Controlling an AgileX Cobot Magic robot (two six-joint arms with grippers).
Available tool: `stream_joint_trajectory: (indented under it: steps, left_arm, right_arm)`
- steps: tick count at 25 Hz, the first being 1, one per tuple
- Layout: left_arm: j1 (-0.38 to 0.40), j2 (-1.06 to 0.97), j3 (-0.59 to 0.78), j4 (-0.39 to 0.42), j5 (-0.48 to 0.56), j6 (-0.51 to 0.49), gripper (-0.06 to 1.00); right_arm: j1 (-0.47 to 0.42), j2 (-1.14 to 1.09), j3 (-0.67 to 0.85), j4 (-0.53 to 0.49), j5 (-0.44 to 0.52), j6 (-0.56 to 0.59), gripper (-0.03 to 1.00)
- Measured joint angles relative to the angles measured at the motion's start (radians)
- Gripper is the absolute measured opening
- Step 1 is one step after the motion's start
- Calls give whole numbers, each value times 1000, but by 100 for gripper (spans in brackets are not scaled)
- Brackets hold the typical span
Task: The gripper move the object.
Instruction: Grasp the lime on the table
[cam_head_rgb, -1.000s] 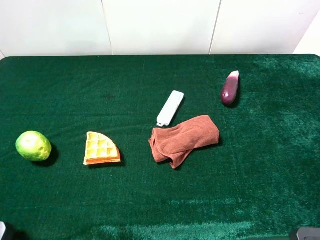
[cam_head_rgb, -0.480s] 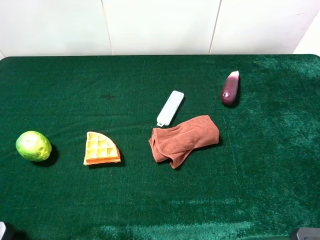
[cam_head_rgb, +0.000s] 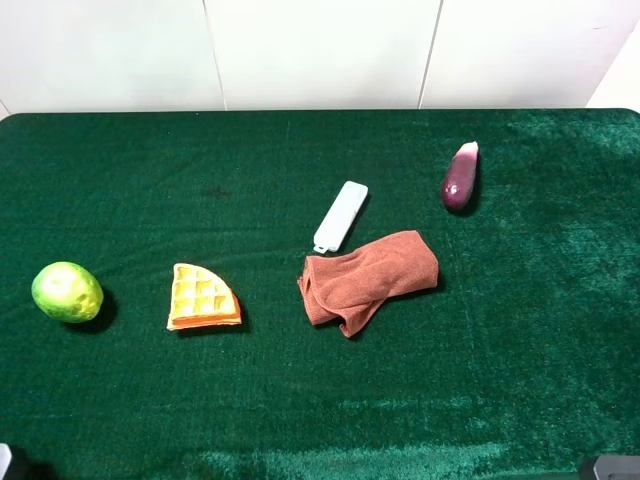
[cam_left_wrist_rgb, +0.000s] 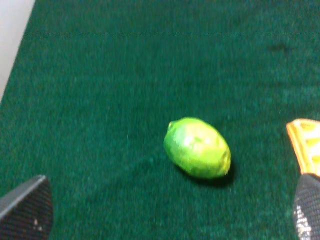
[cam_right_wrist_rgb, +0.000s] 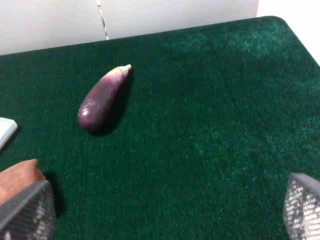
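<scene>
The object, a glossy yellow-green round fruit (cam_head_rgb: 67, 291), lies on the green cloth at the far left. In the left wrist view the fruit (cam_left_wrist_rgb: 197, 147) sits ahead of my left gripper (cam_left_wrist_rgb: 166, 220), which is open and empty with its fingers (cam_left_wrist_rgb: 27, 210) wide apart and clear of the fruit. My right gripper (cam_right_wrist_rgb: 165, 215) is open and empty, well short of the purple eggplant (cam_right_wrist_rgb: 101, 100). In the exterior high view only slivers of the arms show at the bottom corners.
An orange waffle wedge (cam_head_rgb: 203, 297) lies right of the fruit and also shows in the left wrist view (cam_left_wrist_rgb: 306, 145). A rust-brown cloth (cam_head_rgb: 368, 279) and a flat white oblong thing (cam_head_rgb: 340, 215) lie mid-table. The eggplant (cam_head_rgb: 460, 177) is at the back right. A white wall runs behind the table.
</scene>
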Motion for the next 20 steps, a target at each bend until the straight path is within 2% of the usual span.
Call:
stream_joint_trajectory:
  steps: [11,20]
  left_arm:
    - [0,423,-143,0,24,-4,97]
    - [0,655,-178,0,34,-106,96]
  right_arm:
    - [0,0,0,0,1,0,70]
    - [0,0,0,0,1,0,70]
